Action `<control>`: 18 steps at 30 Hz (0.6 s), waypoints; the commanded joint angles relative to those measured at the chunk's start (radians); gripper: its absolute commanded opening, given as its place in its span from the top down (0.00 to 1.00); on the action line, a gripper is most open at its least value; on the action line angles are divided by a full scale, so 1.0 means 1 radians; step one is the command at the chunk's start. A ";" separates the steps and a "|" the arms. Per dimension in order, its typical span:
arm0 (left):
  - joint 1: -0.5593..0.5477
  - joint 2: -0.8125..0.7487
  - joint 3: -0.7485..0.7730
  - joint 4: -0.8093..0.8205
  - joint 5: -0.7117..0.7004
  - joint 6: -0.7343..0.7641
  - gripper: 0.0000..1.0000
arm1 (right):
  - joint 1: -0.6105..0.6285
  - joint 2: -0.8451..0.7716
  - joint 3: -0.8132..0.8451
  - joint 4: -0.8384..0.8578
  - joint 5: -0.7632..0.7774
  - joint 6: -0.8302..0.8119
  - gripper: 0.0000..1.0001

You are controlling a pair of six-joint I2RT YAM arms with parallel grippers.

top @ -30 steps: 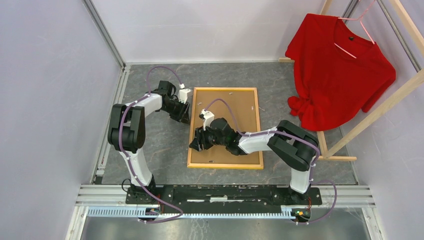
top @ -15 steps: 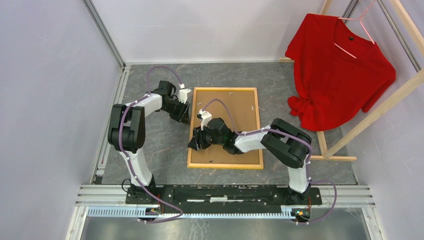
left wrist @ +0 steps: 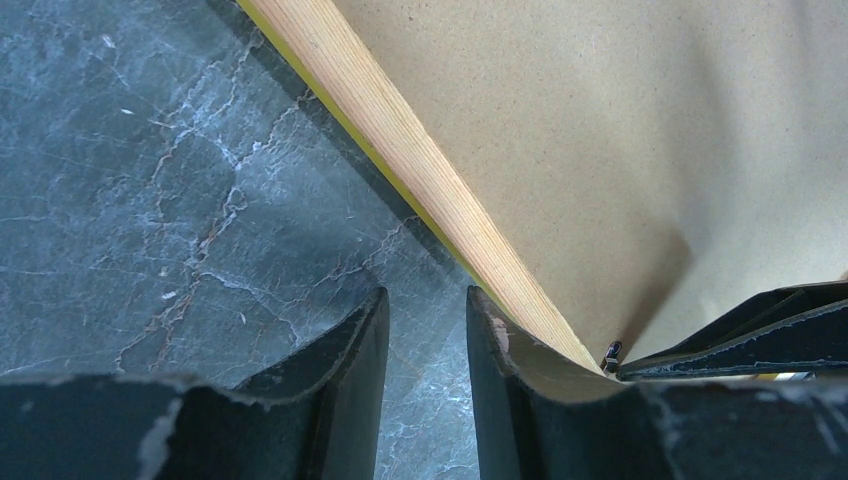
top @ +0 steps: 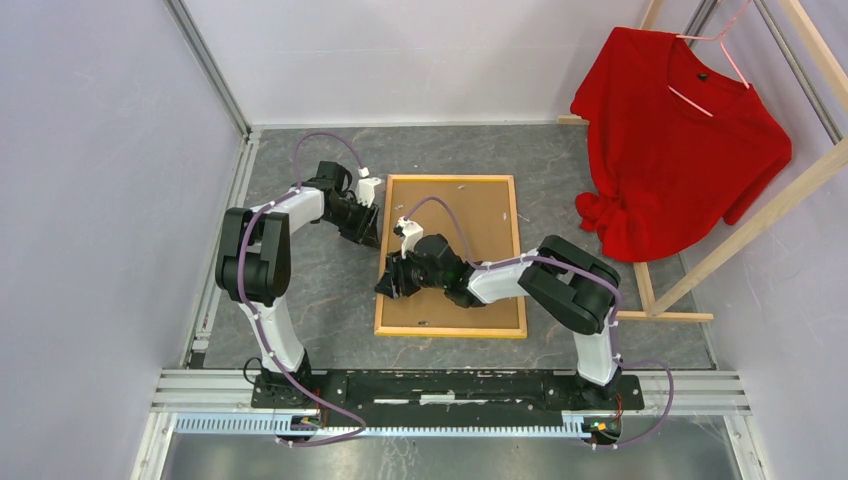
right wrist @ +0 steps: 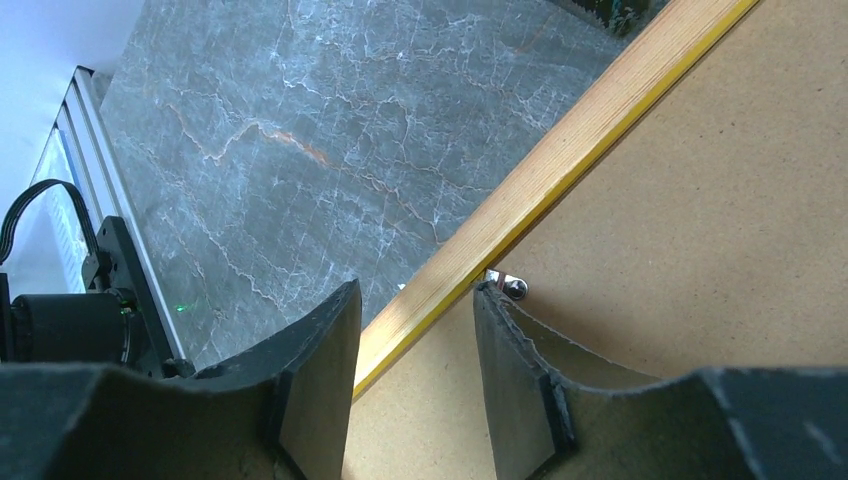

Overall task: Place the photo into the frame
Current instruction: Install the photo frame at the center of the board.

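Frame: the frame (top: pixel 450 331) lies back up on the table (top: pixel 320 290). Its light wood rails show, with a sliver of yellow along the outer edge, and the brown backing panel (top: pixel 480 230) sits inside the rails.
Photo: the photo shows in no view. Whether it lies under the backing panel cannot be told.
Left pincer: the left gripper (left wrist: pixel 425 300) is at the frame's left rail, about midway along. Its jaws stand a narrow slot apart with only bare table between them. It holds nothing, and one finger is just against the rail's outer edge.
Right pincer: the right gripper (right wrist: pixel 415 290) sits astride the frame's left rail, nearer its near corner. Its jaws are part open. One finger is outside the rail with a gap, and the other is inside it beside a small metal tab (right wrist: pixel 508 287). No firm hold shows.
Risk, sliding: nothing pins the frame, so a sideways push on its left rail would likely skid the whole frame across the table.
Risk, panel: the inside finger could slip off the metal tab or catch the backing panel's edge and lift it, disturbing whatever lies beneath.
Risk, crowding: both pincers work the same rail, so a move along it could bring them together.
Hard to see: from overhead, the right gripper hides the stretch of rail it works on. Whether its fingers touch the rail is uncertain. A dark bit (left wrist: pixel 611 355) at the rail's inner edge is too small to name.
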 commanded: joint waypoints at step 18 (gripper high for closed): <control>0.010 -0.009 0.068 -0.067 -0.011 0.005 0.55 | -0.061 -0.046 0.045 0.069 -0.091 -0.018 0.38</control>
